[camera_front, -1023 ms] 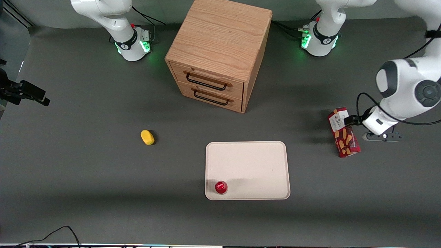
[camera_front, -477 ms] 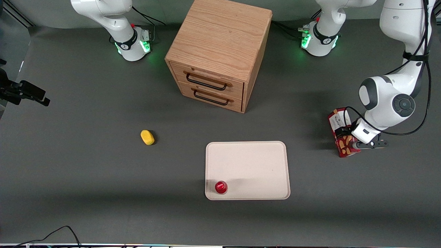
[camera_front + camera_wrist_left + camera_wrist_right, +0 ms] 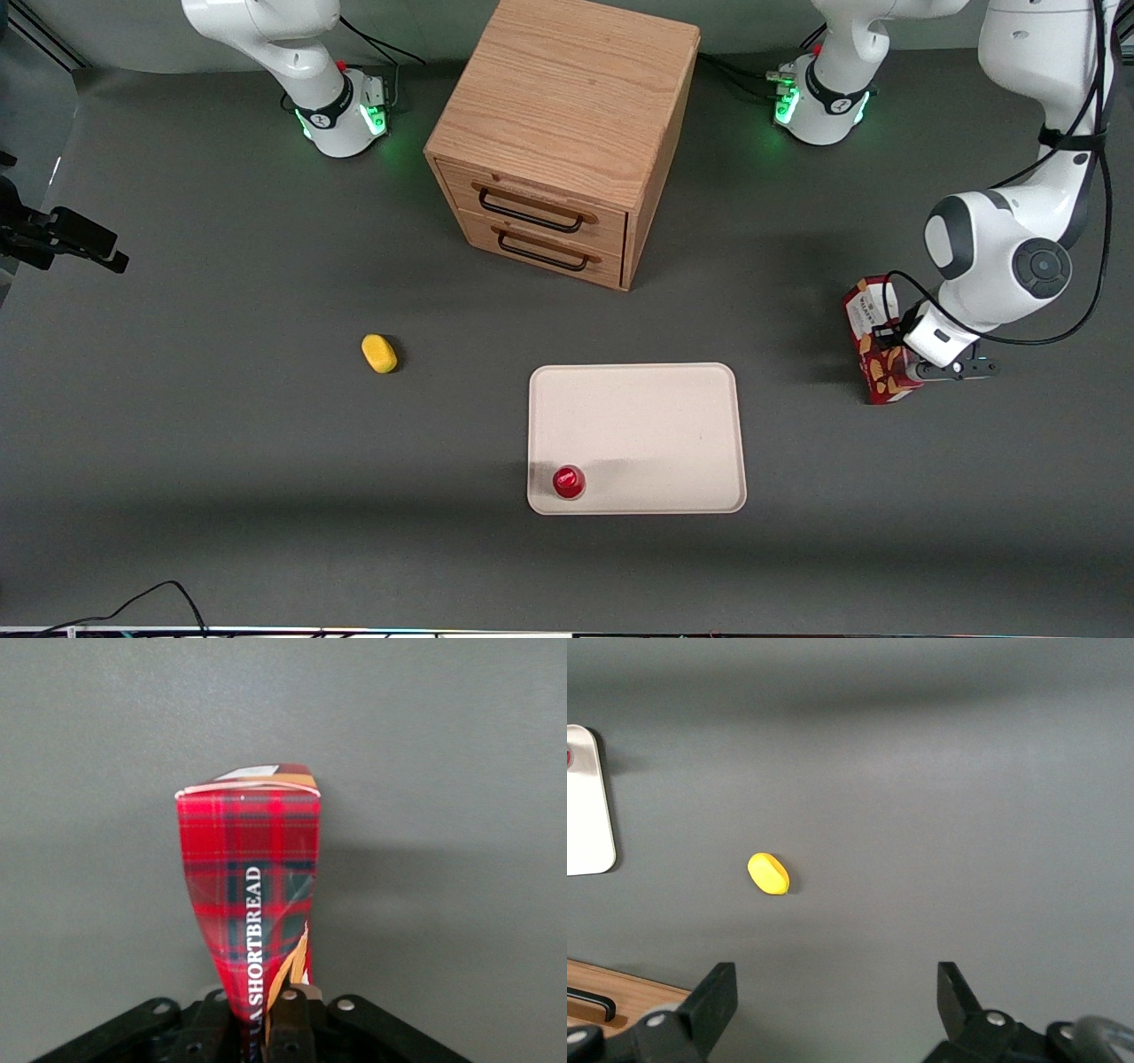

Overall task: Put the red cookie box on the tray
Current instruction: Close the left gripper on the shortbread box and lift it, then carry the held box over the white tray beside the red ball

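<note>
The red cookie box [image 3: 870,330] lies on the dark table toward the working arm's end, well apart from the tray [image 3: 656,416]. Its white label end is farther from the front camera. My left gripper [image 3: 897,365] is down over the box's middle. In the left wrist view the gripper [image 3: 262,1028] is shut on the box [image 3: 252,877], whose tartan carton is pinched thin between the fingers [image 3: 295,1019]. The cream tray is flat on the table, nearer the front camera than the cabinet.
A small round red cap [image 3: 568,481] stands on the tray's near corner. A wooden two-drawer cabinet [image 3: 567,124] stands farther back. A yellow lump [image 3: 380,353] lies toward the parked arm's end and also shows in the right wrist view [image 3: 769,873].
My left gripper has come down over the middle of the box and shut on it. The box's nearer end has shifted a little toward the tray.
</note>
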You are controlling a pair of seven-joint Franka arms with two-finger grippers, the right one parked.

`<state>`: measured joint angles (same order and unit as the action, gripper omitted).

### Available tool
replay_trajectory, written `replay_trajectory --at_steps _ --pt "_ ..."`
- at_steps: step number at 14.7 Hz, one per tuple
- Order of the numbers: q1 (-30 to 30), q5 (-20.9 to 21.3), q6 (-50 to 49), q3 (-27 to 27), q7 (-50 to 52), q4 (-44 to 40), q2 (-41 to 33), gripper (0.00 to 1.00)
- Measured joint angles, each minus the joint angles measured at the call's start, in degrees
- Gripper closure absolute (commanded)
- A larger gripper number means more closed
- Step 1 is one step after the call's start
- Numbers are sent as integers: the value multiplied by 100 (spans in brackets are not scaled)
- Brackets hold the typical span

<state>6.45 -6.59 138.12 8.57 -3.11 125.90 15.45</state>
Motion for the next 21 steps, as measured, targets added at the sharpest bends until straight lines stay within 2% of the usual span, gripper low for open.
replay_trajectory --at_steps 3,6,9,11,13,17,21 --pt "111 1 -1635 -174 536 -660 -527 100" --pt "195 53 -3630 -690 1567 -2006 -836 100" --pt "276 94 -4424 -1359 2978 -3146 -695 100" --pt "368 99 -4340 -1764 4016 -3561 -293 100" --pt "511 233 -3817 -2042 4753 -3918 383 100" --pt "734 666 -2367 -2153 5093 -4375 1846 100" --pt "719 1003 -1429 -2147 5247 -4559 2650 100"
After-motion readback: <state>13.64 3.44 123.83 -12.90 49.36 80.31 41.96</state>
